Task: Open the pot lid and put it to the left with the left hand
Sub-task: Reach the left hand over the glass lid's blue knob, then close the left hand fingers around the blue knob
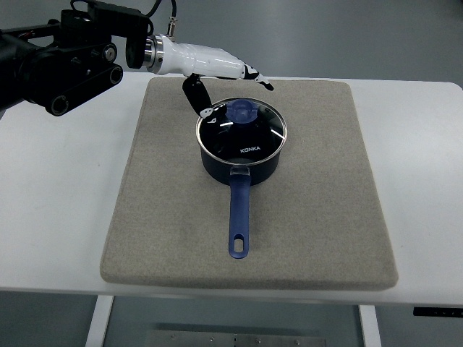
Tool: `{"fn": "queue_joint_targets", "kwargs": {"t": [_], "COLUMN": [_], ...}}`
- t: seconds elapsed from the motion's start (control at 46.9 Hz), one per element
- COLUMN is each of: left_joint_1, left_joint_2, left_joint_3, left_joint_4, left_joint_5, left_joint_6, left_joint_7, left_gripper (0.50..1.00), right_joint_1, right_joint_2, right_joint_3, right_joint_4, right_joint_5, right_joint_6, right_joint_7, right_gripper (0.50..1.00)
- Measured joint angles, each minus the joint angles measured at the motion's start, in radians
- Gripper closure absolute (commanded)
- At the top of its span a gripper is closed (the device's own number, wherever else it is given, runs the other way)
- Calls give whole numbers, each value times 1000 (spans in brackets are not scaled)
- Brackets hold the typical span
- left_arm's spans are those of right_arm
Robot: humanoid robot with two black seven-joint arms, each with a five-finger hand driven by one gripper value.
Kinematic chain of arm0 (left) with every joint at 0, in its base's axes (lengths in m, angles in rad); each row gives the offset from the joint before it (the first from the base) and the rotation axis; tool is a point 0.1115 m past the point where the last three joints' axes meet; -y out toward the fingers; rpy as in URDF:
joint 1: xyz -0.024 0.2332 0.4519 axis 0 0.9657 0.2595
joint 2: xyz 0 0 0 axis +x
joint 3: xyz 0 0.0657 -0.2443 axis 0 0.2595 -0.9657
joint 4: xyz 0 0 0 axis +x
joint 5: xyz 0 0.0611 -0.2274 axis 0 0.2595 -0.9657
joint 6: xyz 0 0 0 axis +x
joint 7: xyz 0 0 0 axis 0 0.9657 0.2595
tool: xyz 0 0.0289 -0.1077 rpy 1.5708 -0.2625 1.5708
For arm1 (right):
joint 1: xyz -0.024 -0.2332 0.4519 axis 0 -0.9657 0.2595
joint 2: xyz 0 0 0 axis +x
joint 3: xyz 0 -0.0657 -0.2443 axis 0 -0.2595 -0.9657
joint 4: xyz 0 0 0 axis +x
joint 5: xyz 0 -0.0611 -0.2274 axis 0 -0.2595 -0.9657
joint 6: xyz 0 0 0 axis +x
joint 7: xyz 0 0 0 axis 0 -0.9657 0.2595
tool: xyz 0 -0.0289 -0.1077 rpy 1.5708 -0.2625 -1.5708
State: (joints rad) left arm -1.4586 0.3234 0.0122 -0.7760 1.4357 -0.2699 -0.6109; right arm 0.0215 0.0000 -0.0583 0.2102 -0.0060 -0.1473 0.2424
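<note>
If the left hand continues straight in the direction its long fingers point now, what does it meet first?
The left hand points right and slightly toward the camera, its fingers passing behind the lid knob. That line crosses only bare mat, so the way looks free. Height is unclear; the lowered thumb could graze the lid.

A white table (51,210) spans the full width of the view, its surface clean and matte. A grey-beige rectangular mat (304,231) with rounded corners lies flat on it, covering most of the centre. Beyond the far edge, a grey floor (325,36) shows soft bright reflections from overhead light. Below the near edge, a white table leg (100,322) and a grey metal plate (217,338) are visible.
</note>
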Motion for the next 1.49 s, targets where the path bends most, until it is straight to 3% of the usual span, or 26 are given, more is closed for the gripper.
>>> {"fn": "queue_joint_targets", "kwargs": {"t": [0.491,0.704,0.854,1.067,1.323,1.494], "left_joint_1": [4,12,12,12,5,0], "left_joint_2": [-57,-75,-82,-87,-90,-87], "left_joint_3": [4,19,25,25,26,26], "left_joint_4": [73,90,94,94,93,93], "left_joint_5": [84,86,85,85,86,86], "left_joint_6": [9,11,11,11,2,0], "left_joint_7": [0,0,0,0,0,0], "left_gripper": [559,602,677,716,842,889], "right_joint_1": [0,0,0,0,0,0], "right_joint_2": [0,0,0,0,0,0], "right_joint_3": [0,0,0,0,0,0], "right_joint_4": [0,0,0,0,0,0], "right_joint_5": [0,0,0,0,0,0], "right_joint_6": [0,0,0,0,0,0], "right_joint_7": [0,0,0,0,0,0], "right_gripper": [583,583,583,583,583,583]}}
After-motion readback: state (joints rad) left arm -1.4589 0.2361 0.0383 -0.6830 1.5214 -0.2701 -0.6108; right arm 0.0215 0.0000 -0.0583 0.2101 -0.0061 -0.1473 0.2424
